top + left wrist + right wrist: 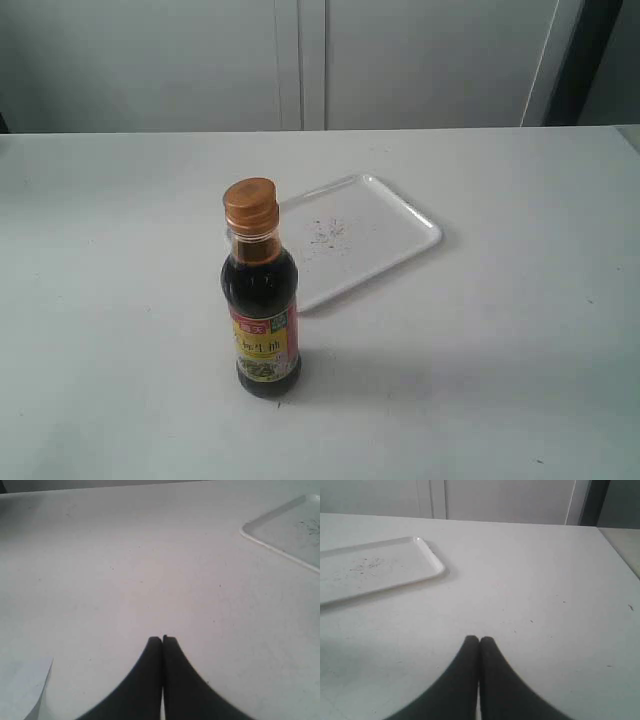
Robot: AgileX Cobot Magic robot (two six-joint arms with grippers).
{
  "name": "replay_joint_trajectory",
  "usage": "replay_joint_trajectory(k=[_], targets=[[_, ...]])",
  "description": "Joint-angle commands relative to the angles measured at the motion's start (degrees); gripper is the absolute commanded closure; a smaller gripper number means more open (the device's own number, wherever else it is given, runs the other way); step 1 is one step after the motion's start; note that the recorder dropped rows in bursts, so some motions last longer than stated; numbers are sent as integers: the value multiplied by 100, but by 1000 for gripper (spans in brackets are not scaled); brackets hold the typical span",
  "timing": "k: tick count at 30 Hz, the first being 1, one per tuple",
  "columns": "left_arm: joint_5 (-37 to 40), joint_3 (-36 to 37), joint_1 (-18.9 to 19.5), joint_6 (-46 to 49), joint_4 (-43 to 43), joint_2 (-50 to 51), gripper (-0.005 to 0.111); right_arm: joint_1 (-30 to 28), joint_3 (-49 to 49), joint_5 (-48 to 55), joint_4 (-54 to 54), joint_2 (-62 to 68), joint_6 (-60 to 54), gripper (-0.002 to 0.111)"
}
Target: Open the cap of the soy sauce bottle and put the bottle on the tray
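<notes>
The soy sauce bottle stands upright on the white table, dark liquid inside and a red, yellow and green label low on its front. Its copper-orange cap is closed on the neck. Just behind and to the right lies the white speckled tray, holding nothing; a corner of the tray shows in the left wrist view, and most of the tray in the right wrist view. Neither arm appears in the exterior view. My left gripper is shut and holds nothing, over bare table. My right gripper is likewise shut on nothing.
A pale sheet or table corner shows beside the left gripper. White cabinet doors stand behind the table, with a dark vertical strip at the far right. The table's right edge shows in the right wrist view.
</notes>
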Motion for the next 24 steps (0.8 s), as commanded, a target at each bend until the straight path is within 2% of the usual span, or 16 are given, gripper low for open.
replay_joint_trajectory(k=[1,8,13,19,24], targets=[[-425,15,18,-28,-65,-28,107,-23,9,-51,0,-37,28,108],[-917,15,18,-73,-65,-28,107,-23,9,-51,0,-37,28,108],[-1575,15,18,-86,-65,-28,107,-23,9,-51,0,-37,28,108],[-2559,15,18,-525,-65,-28,107,-23,9,-51,0,-37,28,108],[-2579,-398,18,-525,-38,73,107,-23,9,-51,0,-37,28,108]])
